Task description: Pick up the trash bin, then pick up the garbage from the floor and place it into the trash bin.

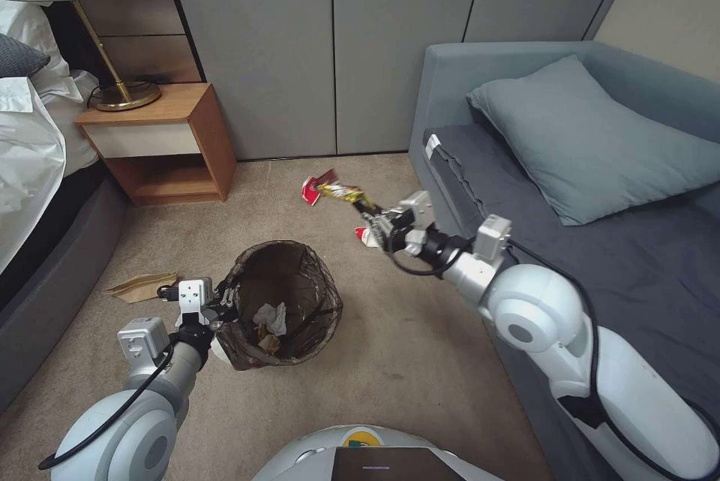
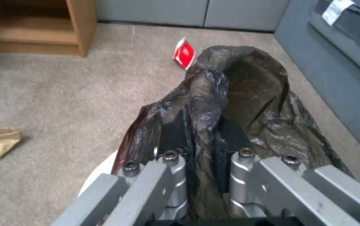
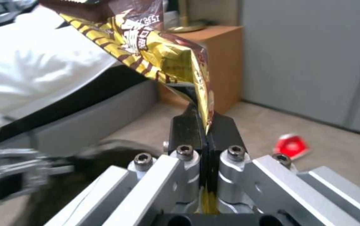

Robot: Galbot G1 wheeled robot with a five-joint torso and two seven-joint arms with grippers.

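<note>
The trash bin [image 1: 289, 301] is a white pail lined with a dark brown bag, and crumpled white tissue [image 1: 271, 316] lies inside it. My left gripper [image 1: 227, 302] is shut on its near-left rim; in the left wrist view the gripper [image 2: 203, 135] pinches the bag-covered rim [image 2: 247, 81]. My right gripper [image 1: 375, 217] is raised beyond the bin and shut on a yellow and brown wrapper [image 1: 341, 192]. In the right wrist view that wrapper [image 3: 163, 53] sticks out past the closed gripper [image 3: 203, 125]. A red-and-white crushed cup [image 1: 309, 189] lies on the floor [image 1: 390, 361].
A flat brown paper bag [image 1: 142, 286] lies left of the bin. Another red-and-white scrap [image 1: 365, 236] lies under my right gripper. A wooden nightstand [image 1: 161, 143] and bed stand at the left, a grey sofa [image 1: 600, 188] at the right, grey wall panels behind.
</note>
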